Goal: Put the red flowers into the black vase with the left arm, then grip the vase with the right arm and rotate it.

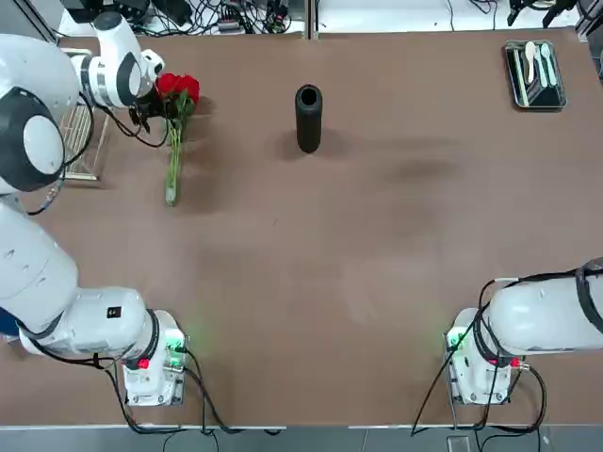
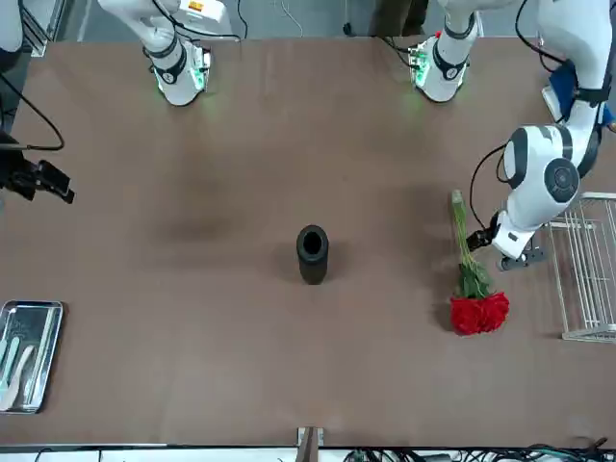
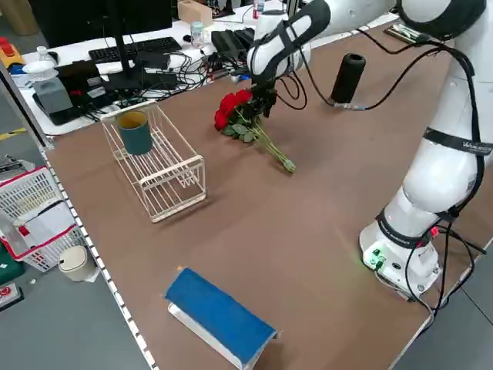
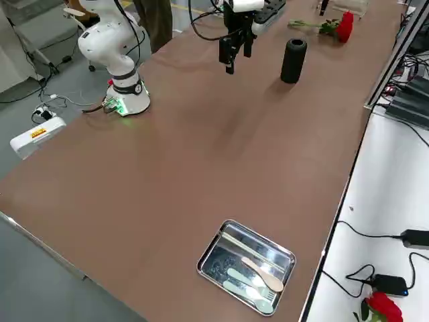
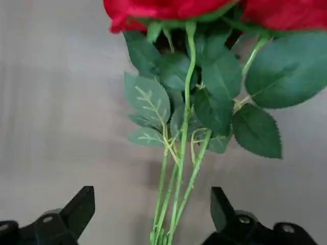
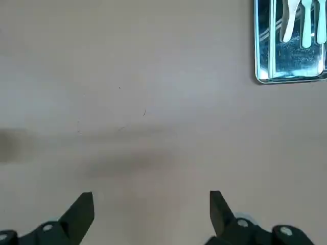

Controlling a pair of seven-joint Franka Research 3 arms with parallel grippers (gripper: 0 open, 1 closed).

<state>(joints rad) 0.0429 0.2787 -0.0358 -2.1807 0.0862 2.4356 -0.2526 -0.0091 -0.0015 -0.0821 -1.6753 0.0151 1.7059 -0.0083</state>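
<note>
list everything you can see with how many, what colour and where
red roses: one bunch, red with green leaves and stems, lying on the table's left part
black vase: one, black, upright near the far middle
cutlery tray: one, silvery, far right, pale utensils in it
rack: one, white wire, left edge
cup: one, dark teal, in the rack
blue-topped object: one, blue and white, near left
table: one, brown
left hand: one, black, open, over the rose stems
right hand: one, black, open, over bare table at the right
</note>
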